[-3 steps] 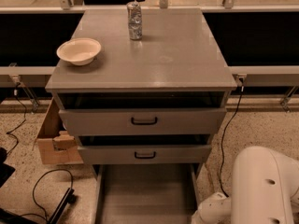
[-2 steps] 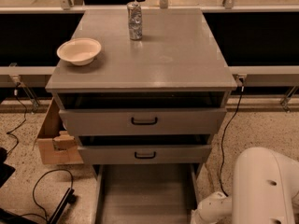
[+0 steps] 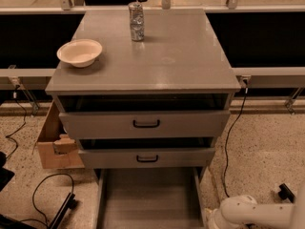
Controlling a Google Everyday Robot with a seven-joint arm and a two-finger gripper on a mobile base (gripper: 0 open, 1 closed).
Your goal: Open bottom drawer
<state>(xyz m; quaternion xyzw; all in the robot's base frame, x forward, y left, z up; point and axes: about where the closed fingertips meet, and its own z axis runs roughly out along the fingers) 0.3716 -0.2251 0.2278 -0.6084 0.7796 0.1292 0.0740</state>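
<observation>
The big white rounded part of the robot's arm that filled the near right corner a second ago has gone. Only a slim white arm link (image 3: 257, 213) now lies low across that corner. The cabinet and everything on it have stayed put.

The bottom drawer (image 3: 147, 199) stands pulled well out toward me, its plain grey tray floor showing between its side walls. Its front runs past the near edge. The gripper is out of sight beyond that same corner, so I cannot tell how it is set or whether it holds anything.

Above, the middle drawer (image 3: 147, 158) and the top drawer (image 3: 145, 123) each sit slightly out, with a dark gap over each front. On the cabinet top (image 3: 181, 56) a cream bowl (image 3: 79, 52) rests near the left edge, and a silvery can (image 3: 137, 21) stands upright toward the far side. A cardboard box (image 3: 55, 144) sits on the floor to the left.
</observation>
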